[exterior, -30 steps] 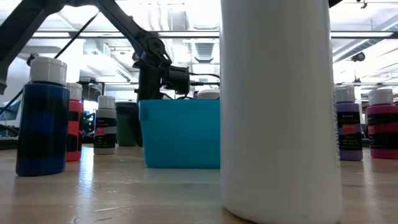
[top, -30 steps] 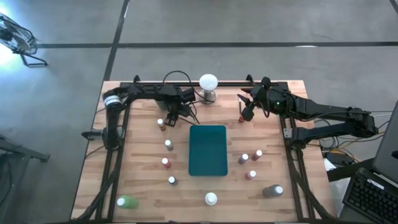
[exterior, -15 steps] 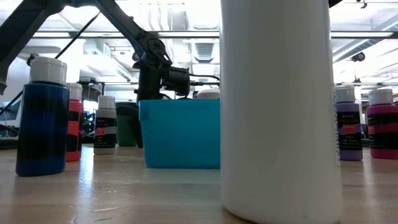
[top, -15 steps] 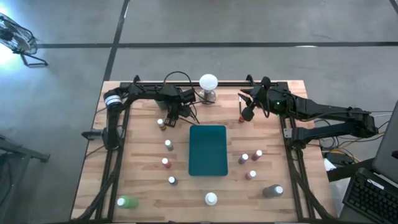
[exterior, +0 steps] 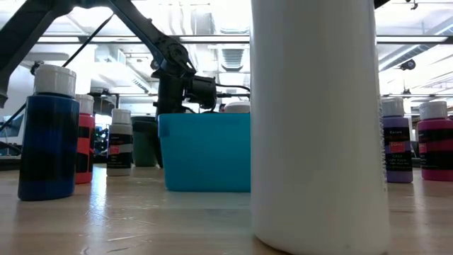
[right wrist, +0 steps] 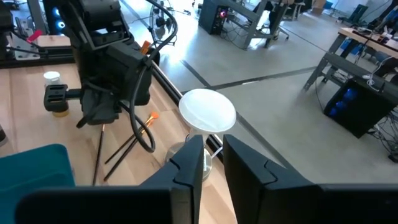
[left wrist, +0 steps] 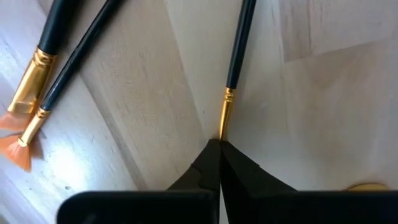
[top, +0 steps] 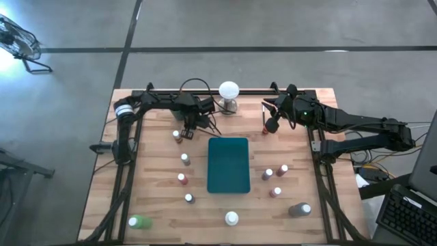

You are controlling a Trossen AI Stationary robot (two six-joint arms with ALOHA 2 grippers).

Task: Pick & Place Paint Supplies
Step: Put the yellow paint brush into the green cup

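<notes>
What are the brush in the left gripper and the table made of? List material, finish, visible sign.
Brush: glossy black handle, likely lacquered wood; shiny gold ferrule, apparently metal. The left gripper is shut on it.
Table: pale wood, somewhat glossy; grain and plank seams show.

A big white bottle (exterior: pixel 318 120) stands very near the camera on the wooden worktop (exterior: pixel 141 219). Behind it is the teal tray (exterior: pixel 205 151), with a dark arm (exterior: pixel 173 74) above. Blue (exterior: pixel 48 138), red (exterior: pixel 85 139) and purple (exterior: pixel 397 142) bottles stand at the sides.
</notes>
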